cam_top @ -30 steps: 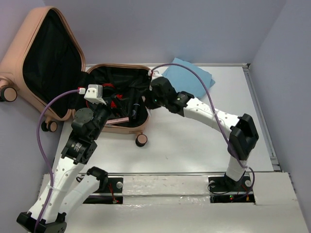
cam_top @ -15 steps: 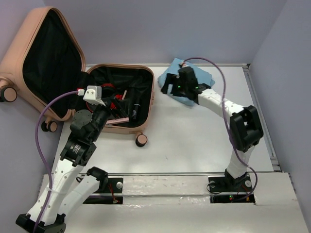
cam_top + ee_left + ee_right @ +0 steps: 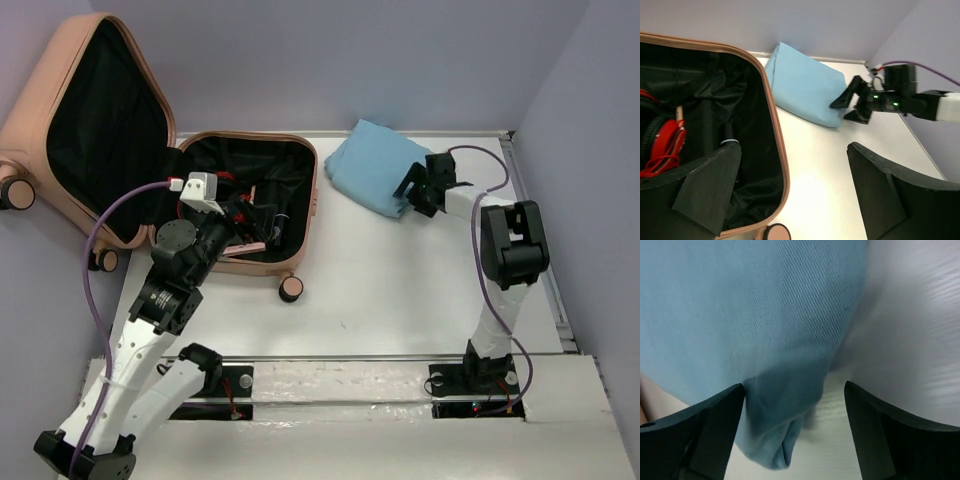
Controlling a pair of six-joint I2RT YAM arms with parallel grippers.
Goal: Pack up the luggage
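The luggage (image 3: pixel 313 190) is a peach-pink suitcase lying open at the table's back left, its lid (image 3: pixel 60 70) propped up and its black lining showing. A folded light-blue cloth (image 3: pixel 375 165) lies on the table to its right. My right gripper (image 3: pixel 412 190) is open at the cloth's right corner. In the right wrist view, that corner of the cloth (image 3: pixel 765 315) sits between the spread fingers of the right gripper (image 3: pixel 794 387), nearer the left one. My left gripper (image 3: pixel 794 150) is open over the luggage's inside, holding nothing.
Red headphones (image 3: pixel 662 145) and dark items lie inside the suitcase, with a pink item (image 3: pixel 245 245) near its front wall. A suitcase wheel (image 3: pixel 290 289) sticks out toward the table's middle. Purple walls close the back and right.
My right arm left the suitcase and swung right across the cloth to its right corner, its jaws opening on the way. The left arm has hardly moved.
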